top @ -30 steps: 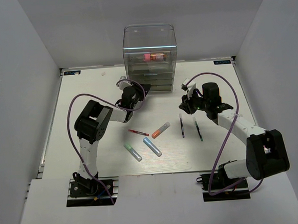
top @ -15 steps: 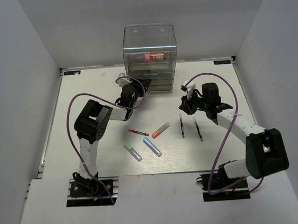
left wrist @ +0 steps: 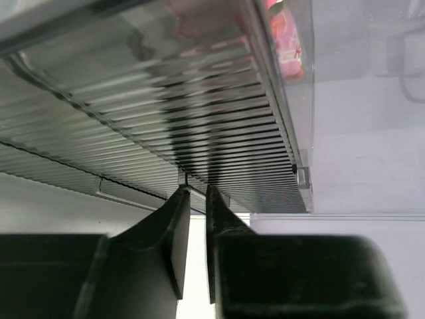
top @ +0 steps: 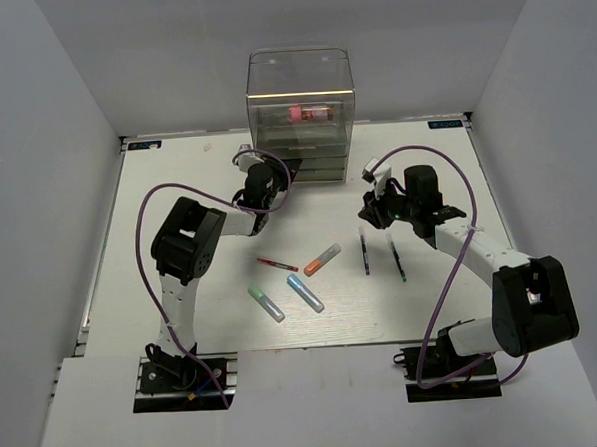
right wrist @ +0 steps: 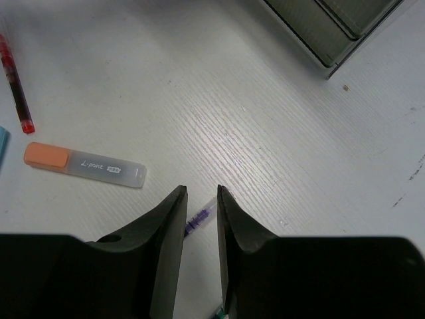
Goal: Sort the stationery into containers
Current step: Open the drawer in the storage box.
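Note:
The clear cabinet (top: 299,88) stands at the back, with a pink marker (top: 308,113) in its upper drawer. My left gripper (top: 273,173) is at the cabinet's lower left front. In the left wrist view its jaws (left wrist: 197,189) are nearly together on the thin handle lip of a ribbed drawer (left wrist: 199,119), and the pink marker (left wrist: 285,40) shows above. My right gripper (top: 370,213) hovers open over a dark purple pen (right wrist: 199,218). On the table lie a red pen (top: 278,265), an orange marker (top: 322,259), a green marker (top: 266,304), a light-blue marker (top: 304,293) and two dark pens (top: 364,253) (top: 396,257).
The cabinet's lower corner (right wrist: 332,33) shows at the top of the right wrist view, with the orange marker (right wrist: 84,167) and the red pen (right wrist: 16,83) to the left. Grey walls enclose the table (top: 177,190) on three sides.
My left gripper has moved up to the cabinet front; its jaws widened briefly, then closed in on the drawer's lip. The right arm has barely moved.

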You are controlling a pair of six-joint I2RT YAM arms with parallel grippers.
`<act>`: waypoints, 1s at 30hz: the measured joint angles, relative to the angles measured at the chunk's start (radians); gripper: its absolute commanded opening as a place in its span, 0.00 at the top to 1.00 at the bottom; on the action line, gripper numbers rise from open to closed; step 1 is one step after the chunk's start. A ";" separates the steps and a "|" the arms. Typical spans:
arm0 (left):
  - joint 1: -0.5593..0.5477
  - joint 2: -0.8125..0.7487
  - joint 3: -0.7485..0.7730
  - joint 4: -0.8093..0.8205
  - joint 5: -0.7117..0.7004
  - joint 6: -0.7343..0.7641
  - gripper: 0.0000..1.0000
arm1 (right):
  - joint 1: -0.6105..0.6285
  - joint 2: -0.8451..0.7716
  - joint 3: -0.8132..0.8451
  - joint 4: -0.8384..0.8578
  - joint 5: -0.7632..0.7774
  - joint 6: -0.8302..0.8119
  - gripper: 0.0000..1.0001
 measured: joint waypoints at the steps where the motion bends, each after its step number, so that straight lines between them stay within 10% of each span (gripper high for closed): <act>1: 0.000 0.000 0.001 0.001 0.000 -0.004 0.84 | 0.000 0.000 0.000 0.000 0.000 0.000 0.69; 14: -0.005 -0.011 -0.090 0.115 0.015 -0.026 0.99 | 0.000 0.000 -0.007 -0.009 -0.007 -0.033 0.39; 30: -0.034 -0.115 -0.253 0.164 0.044 -0.016 1.00 | 0.000 0.028 -0.010 -0.098 -0.111 -0.082 0.43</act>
